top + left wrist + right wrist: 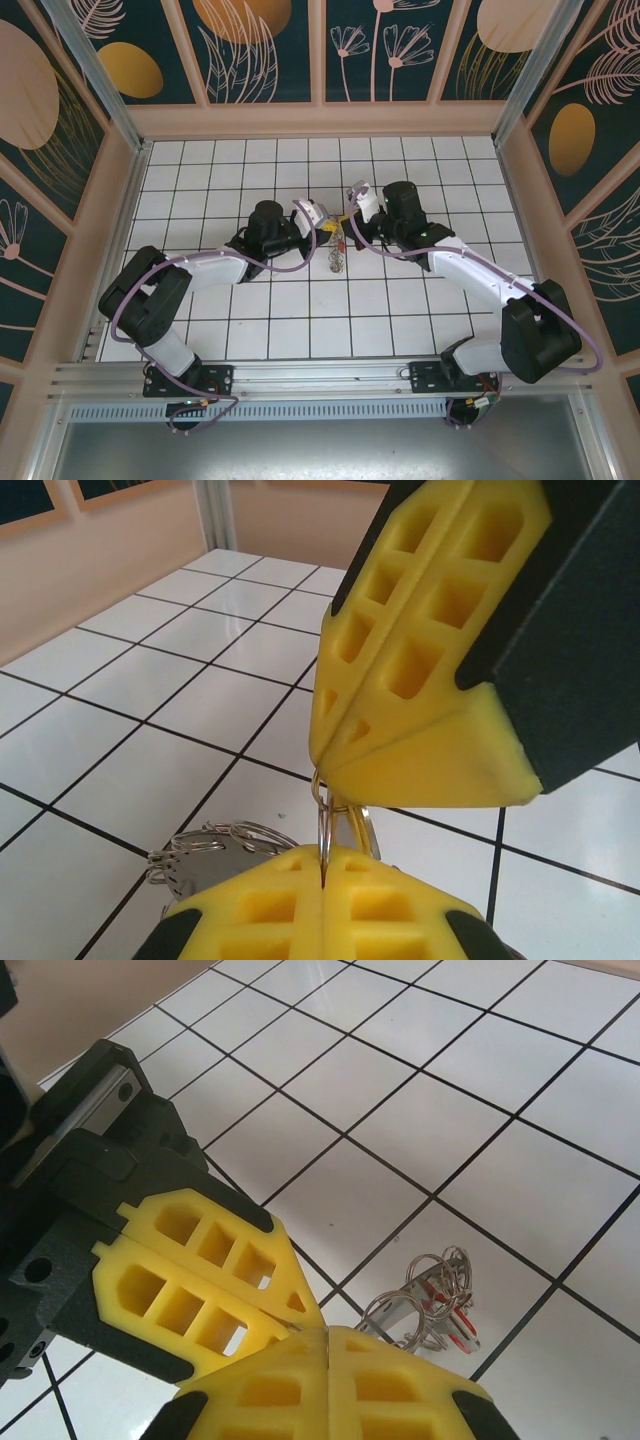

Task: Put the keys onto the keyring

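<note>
Left end effector [325, 865]: clenched on a thin metal loop [324, 825] (edge-on to us).
Right end effector [328, 1338]: clenched, tips at that loop's top.
Keyring [400, 1310], keys [452, 1320]: we see them on the mid-surface [560, 1190], just near of both.

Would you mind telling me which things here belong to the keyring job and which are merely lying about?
Job: left hand and right hand, both shut on a thin silver wire loop; grey keyring fringed with silver metal loops; small silver keys with red heads, lying among those loops.
Just there: white tiled floor; dark floral wall panels.
</note>
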Controlling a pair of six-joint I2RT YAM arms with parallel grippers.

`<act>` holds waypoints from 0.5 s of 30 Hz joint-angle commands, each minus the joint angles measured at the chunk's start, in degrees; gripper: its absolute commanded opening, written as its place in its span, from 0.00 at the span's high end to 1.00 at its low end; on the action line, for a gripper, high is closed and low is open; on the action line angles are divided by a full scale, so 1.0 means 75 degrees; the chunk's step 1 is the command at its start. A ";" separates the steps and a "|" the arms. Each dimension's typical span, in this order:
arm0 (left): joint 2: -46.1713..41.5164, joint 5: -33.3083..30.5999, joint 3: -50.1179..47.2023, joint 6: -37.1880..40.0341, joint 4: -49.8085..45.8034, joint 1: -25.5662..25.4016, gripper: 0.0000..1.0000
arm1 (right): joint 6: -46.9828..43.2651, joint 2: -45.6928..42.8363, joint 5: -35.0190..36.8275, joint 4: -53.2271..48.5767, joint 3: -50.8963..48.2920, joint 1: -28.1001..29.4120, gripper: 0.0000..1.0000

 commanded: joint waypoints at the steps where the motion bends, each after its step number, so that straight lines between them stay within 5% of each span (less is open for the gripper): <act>1: 0.0033 -0.0075 -0.0076 -0.0136 0.0478 0.0020 1.00 | 0.0235 -0.0036 0.0232 0.0255 0.0066 -0.0133 1.00; 15: -0.0049 -0.0065 -0.0204 -0.0253 0.0743 0.0014 1.00 | 0.0408 0.0118 0.0409 0.0309 0.0080 -0.0182 1.00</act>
